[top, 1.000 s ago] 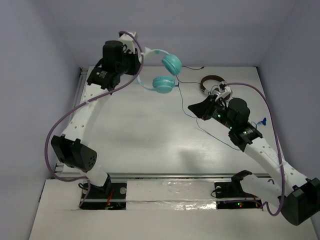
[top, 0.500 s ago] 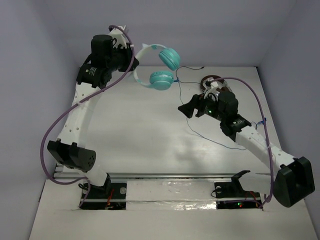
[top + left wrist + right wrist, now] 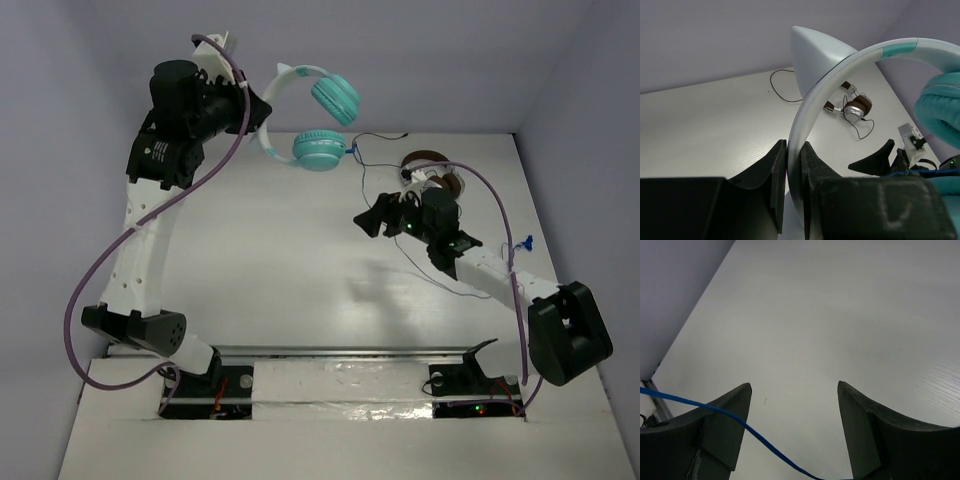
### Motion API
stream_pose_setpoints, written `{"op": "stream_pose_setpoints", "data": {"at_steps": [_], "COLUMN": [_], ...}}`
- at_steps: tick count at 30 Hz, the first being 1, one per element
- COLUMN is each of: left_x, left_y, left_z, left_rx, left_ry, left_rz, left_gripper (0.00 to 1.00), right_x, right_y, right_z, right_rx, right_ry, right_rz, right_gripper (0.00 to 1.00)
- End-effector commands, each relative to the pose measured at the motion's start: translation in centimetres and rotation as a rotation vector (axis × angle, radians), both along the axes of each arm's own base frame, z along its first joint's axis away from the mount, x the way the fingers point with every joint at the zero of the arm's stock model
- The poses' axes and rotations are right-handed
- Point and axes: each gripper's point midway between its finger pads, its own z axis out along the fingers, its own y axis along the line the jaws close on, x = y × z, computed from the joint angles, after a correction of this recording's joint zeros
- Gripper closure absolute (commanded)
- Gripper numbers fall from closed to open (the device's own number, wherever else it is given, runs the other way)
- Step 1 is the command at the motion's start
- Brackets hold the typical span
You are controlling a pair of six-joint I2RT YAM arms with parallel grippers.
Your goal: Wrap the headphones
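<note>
The left fingers [image 3: 776, 185] pinch the white headband of the headphones [image 3: 320, 150], one finger on each flat side of the band, just below a pointed ear. The arm holds them up off the worktop [image 3: 280, 260], at the far left, in front of the back wall. In the top view the band arcs away from the fingers to the right, with one teal cup high and the other lower and nearer. In the left wrist view the band [image 3: 810, 100] rises from between the fingers and curves right to a teal cushion at the frame's edge.

A thin cable [image 3: 358, 178] drops from the lower cup to the worktop and runs toward the right arm. It shows again past the wrist, nearer the camera, and ends in a blue tip by the forearm.

The right fingers [image 3: 865, 435] are spread wide, low over the worktop's middle right and pointing left. In the right wrist view the cable [image 3: 687, 400] (blue here) comes in from the left edge, crosses the left-hand finger and leaves at the bottom between the two. Nothing is pinched; I cannot tell whether the cable touches that finger.

A brown pair [image 3: 425, 165] lies on the worktop just behind the right wrist, with its own dark cord trailing along the far edge.
</note>
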Motion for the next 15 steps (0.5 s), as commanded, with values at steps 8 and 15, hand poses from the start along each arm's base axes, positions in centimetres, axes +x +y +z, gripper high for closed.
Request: {"op": "stream_pose_setpoints", "data": {"at_steps": [8, 15], "left_x": [-1.8, 0.4], "left_y": [0.0, 1.7], "left_z": [9.8, 8.6], "left_rx": [-0.148, -0.134], "left_ry": [-0.214, -0.186], "left_rz": [-0.023, 0.061], "left_gripper": [1.0, 1.0], "right_x": [-1.0, -2.7], "right_y": [0.2, -0.9], "right_z": [-1.4, -4.1], "right_rx": [0.089, 0.095], "right_ry": [0.009, 0.122], "right_rz": [0.002, -0.048], "right_gripper": [0.3, 0.34]}}
